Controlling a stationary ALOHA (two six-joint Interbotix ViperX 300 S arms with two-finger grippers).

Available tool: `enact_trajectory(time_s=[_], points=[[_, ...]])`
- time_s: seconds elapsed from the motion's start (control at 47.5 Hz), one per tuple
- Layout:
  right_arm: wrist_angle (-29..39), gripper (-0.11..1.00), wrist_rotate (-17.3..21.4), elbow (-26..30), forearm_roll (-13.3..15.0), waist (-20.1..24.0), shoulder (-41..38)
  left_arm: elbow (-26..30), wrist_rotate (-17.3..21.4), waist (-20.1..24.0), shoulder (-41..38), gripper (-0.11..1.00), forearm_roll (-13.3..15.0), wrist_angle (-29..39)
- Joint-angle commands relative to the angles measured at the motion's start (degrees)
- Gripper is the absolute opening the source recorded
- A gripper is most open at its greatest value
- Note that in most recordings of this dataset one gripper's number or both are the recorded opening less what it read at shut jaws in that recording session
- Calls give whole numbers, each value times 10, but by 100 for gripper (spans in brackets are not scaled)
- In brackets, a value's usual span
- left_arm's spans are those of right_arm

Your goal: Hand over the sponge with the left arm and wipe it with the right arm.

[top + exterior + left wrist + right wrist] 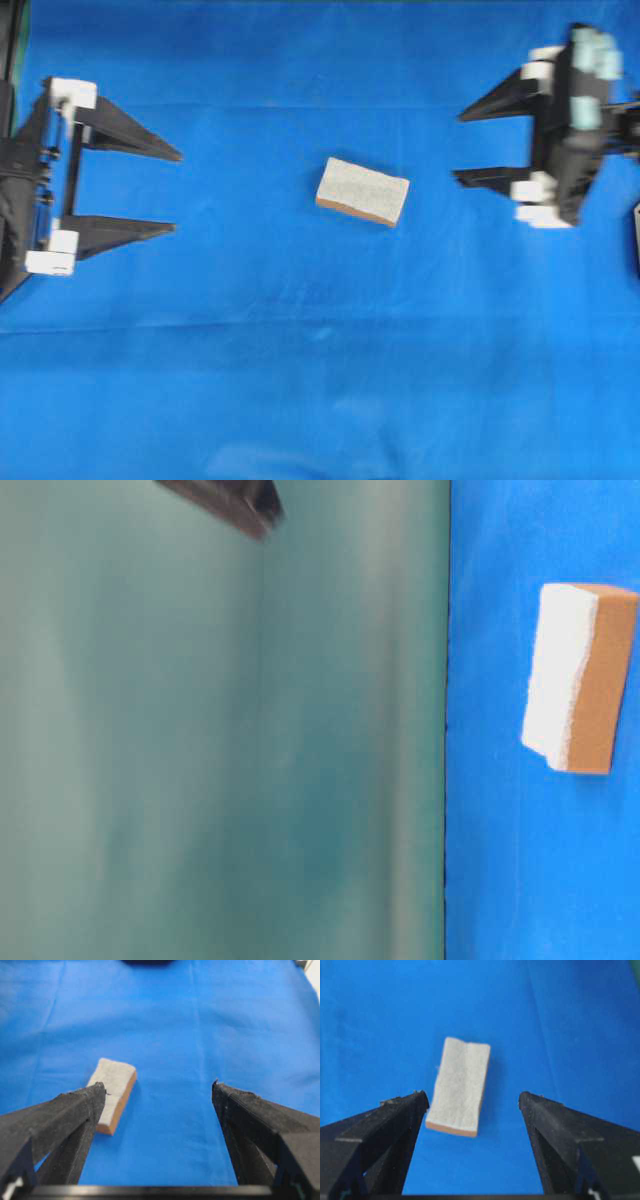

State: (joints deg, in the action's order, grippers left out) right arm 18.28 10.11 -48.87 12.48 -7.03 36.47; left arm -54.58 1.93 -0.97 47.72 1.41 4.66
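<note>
The sponge, a small block with a speckled grey-white top and an orange-brown layer below, lies flat on the blue cloth mid-table. It also shows in the table-level view as the sponge. My left gripper stands open at the left, well apart from it, fingers pointing at it. From the left wrist the sponge lies ahead, near the left finger. My right gripper, with teal patches, is open at the right. From the right wrist the sponge lies just beyond the open gripper.
The blue cloth covers the whole table. A green wall fills the left of the table-level view, with a dark blurred tip at its top. Dark equipment sits at the far right edge.
</note>
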Motion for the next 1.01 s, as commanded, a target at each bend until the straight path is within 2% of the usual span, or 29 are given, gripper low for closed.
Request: enact_trajectory(time_s=[0.0, 0.168, 0.442, 0.737, 0.989], points=[[-2, 72, 1, -12, -2, 4, 51, -8, 0, 2, 19, 84, 1, 8], [6, 72, 1, -63, -2, 4, 142, -33, 0, 2, 59, 84, 1, 25], [33, 72, 2, -144, -19, 4, 261, -98, -1, 2, 157, 84, 1, 28], [23, 72, 3, -198, -35, 4, 303, -156, -3, 2, 235, 84, 1, 45], [1, 72, 3, -206, -43, 4, 305, -184, -15, 2, 258, 84, 1, 50]])
